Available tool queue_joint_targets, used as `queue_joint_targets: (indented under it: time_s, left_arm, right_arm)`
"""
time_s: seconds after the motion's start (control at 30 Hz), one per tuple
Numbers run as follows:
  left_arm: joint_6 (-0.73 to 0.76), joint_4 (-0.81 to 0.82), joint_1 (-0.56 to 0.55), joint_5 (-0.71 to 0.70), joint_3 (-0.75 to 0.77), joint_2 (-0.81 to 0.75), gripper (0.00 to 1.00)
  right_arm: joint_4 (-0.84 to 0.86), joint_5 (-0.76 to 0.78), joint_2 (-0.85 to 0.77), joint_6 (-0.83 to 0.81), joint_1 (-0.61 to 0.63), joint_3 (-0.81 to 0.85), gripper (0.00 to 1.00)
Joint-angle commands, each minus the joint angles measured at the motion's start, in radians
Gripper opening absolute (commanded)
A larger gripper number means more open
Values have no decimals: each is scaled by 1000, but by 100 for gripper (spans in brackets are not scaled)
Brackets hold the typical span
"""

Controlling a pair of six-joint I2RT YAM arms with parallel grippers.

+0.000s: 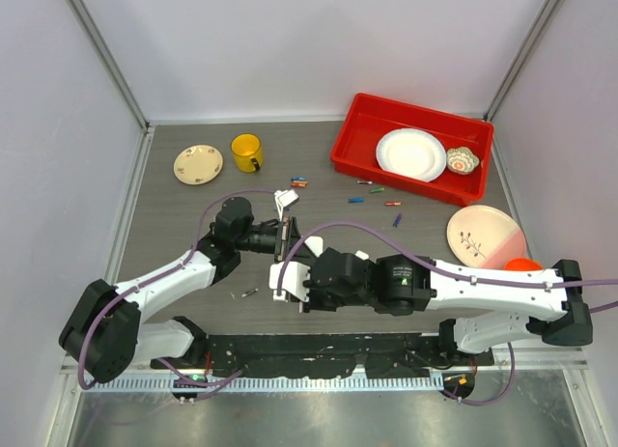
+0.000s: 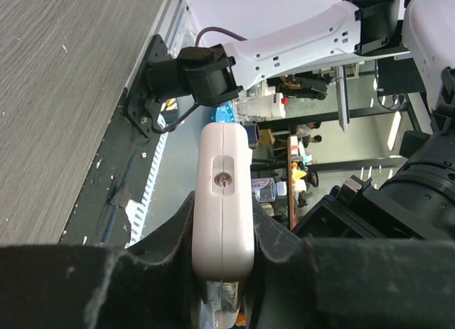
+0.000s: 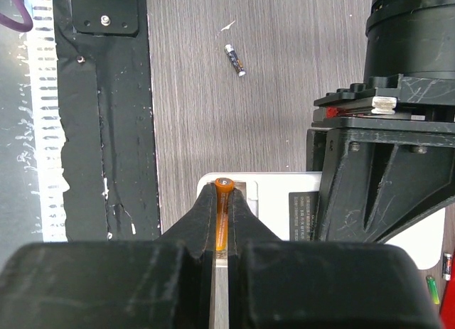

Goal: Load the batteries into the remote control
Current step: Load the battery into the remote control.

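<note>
Grey wood-grain table, red tray, yellow mug, cream saucer, pink-and-white plate, scattered batteries

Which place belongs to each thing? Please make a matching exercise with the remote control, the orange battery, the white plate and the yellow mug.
Things:
1. remote control
2. orange battery
3. white plate
4. yellow mug

Places:
A. inside the red bin
B. beside the cream plate
C. held by the left gripper
D. held by the right gripper

Pairs: 1-C, 2-D, 3-A, 4-B
</note>
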Motion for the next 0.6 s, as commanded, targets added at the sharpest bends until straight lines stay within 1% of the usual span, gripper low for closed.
queue_joint_targets:
  time_s: [0.0, 0.27, 0.37, 0.4, 0.5, 0.57]
  left_arm:
    - [7, 12, 2, 19, 43, -21, 0]
    - [13, 0, 2, 22, 50, -26, 0]
    - [13, -2, 2, 21, 50, -34, 0]
    - [13, -3, 2, 21, 49, -34, 0]
    - [18, -6, 2, 21, 49, -37, 0]
    - [19, -8, 2, 21, 46, -37, 0]
  right_arm:
    - [-41, -15, 14, -4, 12, 31, 1]
    - [-66, 0, 31, -9, 18, 29, 1]
    - [-64, 12, 40, -3, 20, 31, 10]
    - [-63, 20, 42, -1, 21, 31, 15]
    - [-58, 31, 50, 5, 21, 34, 21]
    - [-58, 38, 57, 8, 23, 37, 23]
